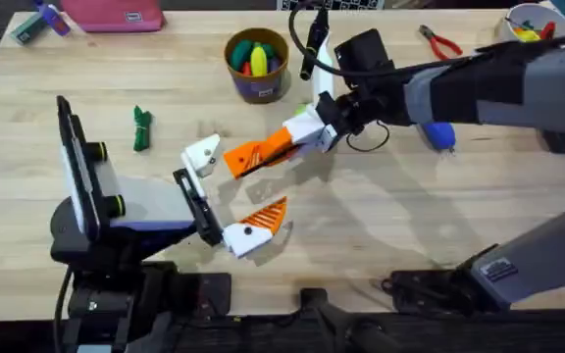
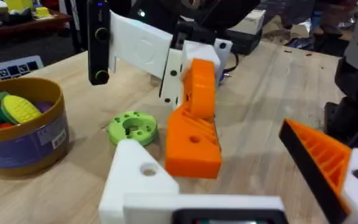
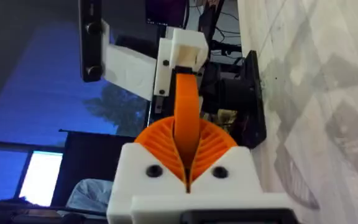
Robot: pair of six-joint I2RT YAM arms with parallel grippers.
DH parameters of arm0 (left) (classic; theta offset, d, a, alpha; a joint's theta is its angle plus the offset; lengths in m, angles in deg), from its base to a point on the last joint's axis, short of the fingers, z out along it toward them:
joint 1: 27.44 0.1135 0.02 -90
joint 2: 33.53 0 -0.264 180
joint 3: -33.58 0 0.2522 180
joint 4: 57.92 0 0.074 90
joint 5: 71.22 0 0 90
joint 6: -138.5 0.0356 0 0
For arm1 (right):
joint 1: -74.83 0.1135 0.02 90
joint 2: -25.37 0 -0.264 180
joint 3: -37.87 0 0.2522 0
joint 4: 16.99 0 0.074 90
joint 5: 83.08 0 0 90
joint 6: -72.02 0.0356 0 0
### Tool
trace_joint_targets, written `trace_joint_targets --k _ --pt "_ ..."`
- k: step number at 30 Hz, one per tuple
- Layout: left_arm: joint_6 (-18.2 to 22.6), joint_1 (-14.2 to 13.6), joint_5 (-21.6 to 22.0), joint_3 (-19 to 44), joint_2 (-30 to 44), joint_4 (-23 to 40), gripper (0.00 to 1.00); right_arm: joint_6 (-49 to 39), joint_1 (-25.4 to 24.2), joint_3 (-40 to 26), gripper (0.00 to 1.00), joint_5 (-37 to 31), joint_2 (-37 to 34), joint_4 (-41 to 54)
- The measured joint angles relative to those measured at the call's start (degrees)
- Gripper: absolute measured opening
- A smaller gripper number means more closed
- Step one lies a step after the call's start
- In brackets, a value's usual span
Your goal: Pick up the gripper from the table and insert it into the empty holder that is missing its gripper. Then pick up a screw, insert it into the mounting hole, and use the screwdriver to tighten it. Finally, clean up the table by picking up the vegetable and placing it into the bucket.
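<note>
My right gripper (image 1: 310,130) is shut on the orange wedge-shaped gripper (image 1: 253,154), holding it low over the table's middle. The wedge's (image 2: 194,127) free end sits right beside the empty white holder (image 1: 204,154), the far finger of my left gripper (image 1: 229,193), which stands open. The mounting hole (image 2: 148,168) shows in the holder's (image 2: 138,183) face. The left arm's other finger (image 1: 253,230) carries its own orange pad. In the right wrist view the wedge (image 3: 187,115) is clamped between the ribbed pads (image 3: 213,146). The blue screwdriver (image 1: 440,134) lies partly under the right arm. The green vegetable (image 1: 141,128) lies at the left. The bucket (image 1: 257,64) stands at the back.
The bucket holds several toy vegetables, among them a corn cob (image 2: 17,107). A light green disc (image 2: 132,127) lies near the wedge. Red-handled pliers (image 1: 442,41) and a white bowl (image 1: 533,22) are at the back right; a pink case (image 1: 116,14) at the back left.
</note>
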Motion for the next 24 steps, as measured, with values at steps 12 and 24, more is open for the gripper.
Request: trace_joint_targets --k 12,24 --pt "0.01 0.02 0.0 0.0 0.0 0.0 0.986 2.92 1.66 -0.2 0.009 -1.99 -0.01 -0.65" --pt "-0.02 0.15 1.07 0.0 0.0 -0.1 0.987 5.65 2.12 -3.76 0.008 -1.57 -2.15 -3.32"
